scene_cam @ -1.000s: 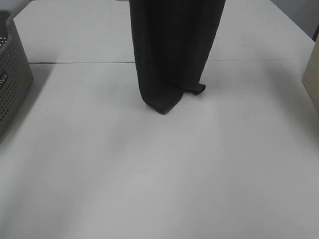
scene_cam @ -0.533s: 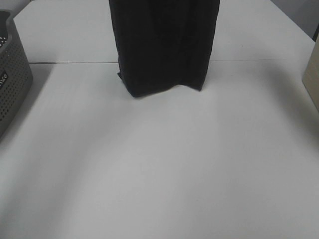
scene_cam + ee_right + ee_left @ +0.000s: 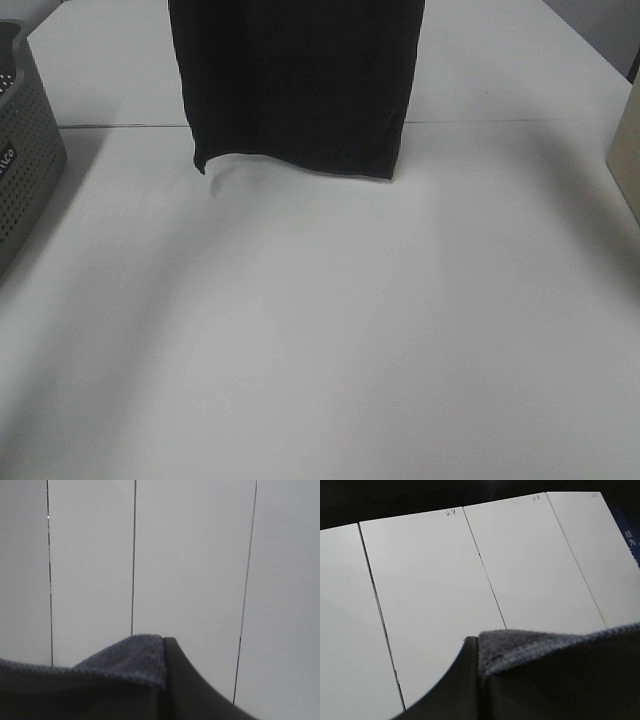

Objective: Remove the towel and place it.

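The towel point(image 3: 300, 85) hangs as a wide, very dark sheet from above the top of the exterior high view. Its lower hem floats just over the white table point(image 3: 320, 330), with the left corner curled. Neither gripper shows in that view. In the left wrist view, my left gripper point(image 3: 479, 647) is shut on the towel's plush hem point(image 3: 555, 647), with one dark finger point(image 3: 465, 680) beside the cloth. The right wrist view shows my right gripper point(image 3: 164, 647) shut on another stretch of hem point(image 3: 125, 660), its finger point(image 3: 182, 685) against the fabric. Both look at pale wall panels.
A grey perforated basket point(image 3: 25, 150) stands at the table's left edge. A beige box point(image 3: 625, 150) sits at the right edge. A seam point(image 3: 500, 122) crosses the table behind the towel's hem.
The towel has spread out to the left, from a narrow bunched column to a broad sheet. Its lower end, which rested on the table, has risen clear.
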You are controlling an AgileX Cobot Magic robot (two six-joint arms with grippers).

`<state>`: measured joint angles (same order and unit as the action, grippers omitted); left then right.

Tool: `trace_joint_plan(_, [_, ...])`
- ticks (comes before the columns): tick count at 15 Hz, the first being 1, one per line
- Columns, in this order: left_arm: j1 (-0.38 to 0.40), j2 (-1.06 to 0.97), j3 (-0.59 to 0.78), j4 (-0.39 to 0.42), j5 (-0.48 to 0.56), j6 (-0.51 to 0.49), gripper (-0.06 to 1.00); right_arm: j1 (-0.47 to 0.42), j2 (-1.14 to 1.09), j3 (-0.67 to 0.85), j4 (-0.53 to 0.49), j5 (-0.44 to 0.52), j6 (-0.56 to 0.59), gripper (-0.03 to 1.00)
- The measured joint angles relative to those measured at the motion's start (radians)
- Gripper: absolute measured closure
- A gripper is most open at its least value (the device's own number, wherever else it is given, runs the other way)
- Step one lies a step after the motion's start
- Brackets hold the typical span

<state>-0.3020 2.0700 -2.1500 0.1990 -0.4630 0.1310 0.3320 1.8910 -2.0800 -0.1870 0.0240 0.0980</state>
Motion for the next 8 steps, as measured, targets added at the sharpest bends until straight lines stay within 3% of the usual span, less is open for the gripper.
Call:
trace_joint_plan(6, [0.012,0.141,-0.177,0.024,0.016,0.012,0.94,0.0,0.069,-0.005,0.0,-0.141,-0.074,0.95])
trace_joint_plan(8, [0.028,0.191,-0.236,0.03,0.017,0.012,0.94,-0.007,0.11,-0.044,0.0,-0.147,-0.085,0.95])
